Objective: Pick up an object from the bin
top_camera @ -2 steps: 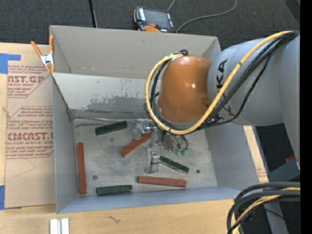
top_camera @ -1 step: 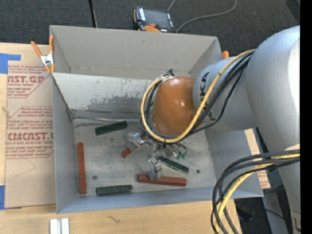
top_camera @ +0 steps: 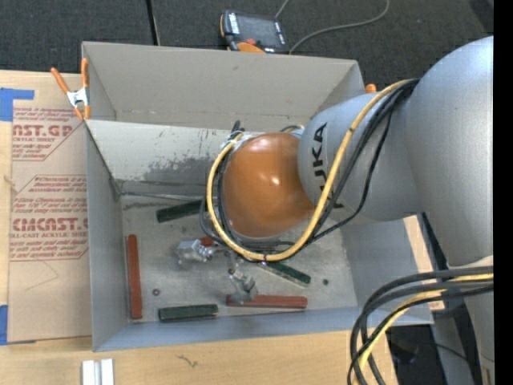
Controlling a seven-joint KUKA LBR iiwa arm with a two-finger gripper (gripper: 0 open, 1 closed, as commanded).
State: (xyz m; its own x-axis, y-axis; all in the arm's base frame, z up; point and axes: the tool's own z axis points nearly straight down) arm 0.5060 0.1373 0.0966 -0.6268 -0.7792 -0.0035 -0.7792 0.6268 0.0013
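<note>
From my feed, the thing nearest the claw (top_camera: 240,283) is a red-brown bar (top_camera: 272,301) lying flat on the bin (top_camera: 224,79) floor, close to the near wall. The claw's tip sits right at that bar's left end as the view has it. I cannot make out whether they touch. Most of the claw is hidden under the wrist, so I cannot tell whether it is apart, together or clamped on anything.

Just beyond the claw, toward the view's right, a dark green bar (top_camera: 287,273) lies at a slant, with one end tucked under the wrist. On the claw's other side, near it but apart, is a small shiny metal piece (top_camera: 192,251); I can't say what it is. Nearer the front wall than the claw, and off toward the view's left, a second dark green bar (top_camera: 187,313) lies flat and roughly in line with the red-brown one. Well apart from the claw, along the left wall, a second red-brown bar (top_camera: 133,276) runs front to back. Farther back than the claw, a third dark green bar (top_camera: 179,210) lies partly behind the wrist.

Right above the claw is the rounded orange cover (top_camera: 260,184), ringed by a yellow cable (top_camera: 215,175). The grey arm (top_camera: 401,159) reaches in from the view's right.
</note>
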